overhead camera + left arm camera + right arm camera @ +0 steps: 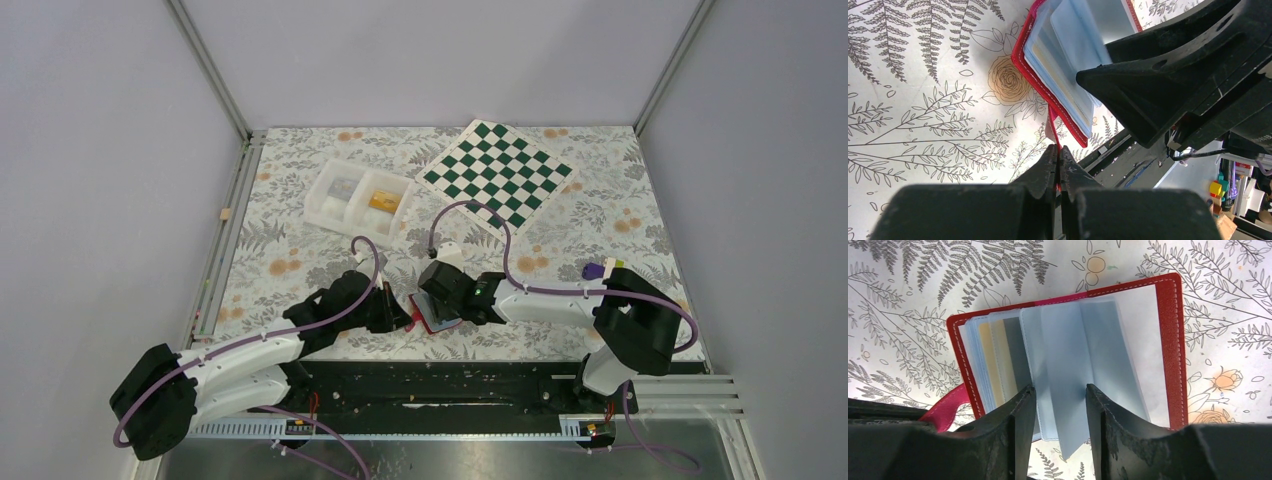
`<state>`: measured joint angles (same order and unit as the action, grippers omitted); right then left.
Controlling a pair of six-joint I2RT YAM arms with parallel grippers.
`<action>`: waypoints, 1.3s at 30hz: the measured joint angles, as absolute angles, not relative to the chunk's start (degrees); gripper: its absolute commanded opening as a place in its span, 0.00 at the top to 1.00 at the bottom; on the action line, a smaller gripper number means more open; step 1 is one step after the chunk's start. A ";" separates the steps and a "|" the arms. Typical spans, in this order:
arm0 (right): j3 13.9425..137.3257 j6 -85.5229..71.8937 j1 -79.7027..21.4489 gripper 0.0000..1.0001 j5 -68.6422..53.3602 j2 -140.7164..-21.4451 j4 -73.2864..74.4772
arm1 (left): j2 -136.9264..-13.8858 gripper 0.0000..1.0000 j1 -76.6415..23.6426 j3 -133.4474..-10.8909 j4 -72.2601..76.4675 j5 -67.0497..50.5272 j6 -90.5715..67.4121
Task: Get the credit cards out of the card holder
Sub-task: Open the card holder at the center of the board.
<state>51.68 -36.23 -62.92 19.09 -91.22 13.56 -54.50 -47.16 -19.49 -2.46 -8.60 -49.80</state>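
Observation:
The card holder (437, 320) is a red wallet lying open on the table between the two grippers. In the right wrist view the card holder (1168, 340) shows pale blue sleeves fanned out, with an orange-yellow credit card (989, 357) inside a sleeve on the left. My right gripper (1060, 388) is open, its jaws on either side of the upright middle sleeves. My left gripper (1058, 147) is shut on the wallet's red tab (1053, 125), which also shows in the right wrist view (945, 410). The right gripper's finger (1173, 75) covers part of the wallet (1058, 65).
A white two-compartment tray (322, 208) stands at the back left, with an orange-yellow item (381, 200) in its right compartment. A green and white chessboard (497, 172) lies at the back right. The black rail (450, 385) runs along the near edge.

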 measured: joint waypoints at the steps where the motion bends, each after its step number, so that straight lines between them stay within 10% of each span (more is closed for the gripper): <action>1: 51.68 -36.25 -62.92 0.53 19.42 -91.22 13.76 | -54.50 1.00 -47.16 -19.49 -2.42 -8.60 -49.80; 39: 43.77 -36.27 -58.26 0.37 23.75 -85.89 14.24 | -57.91 1.00 -46.61 -19.49 -5.34 -6.74 -49.28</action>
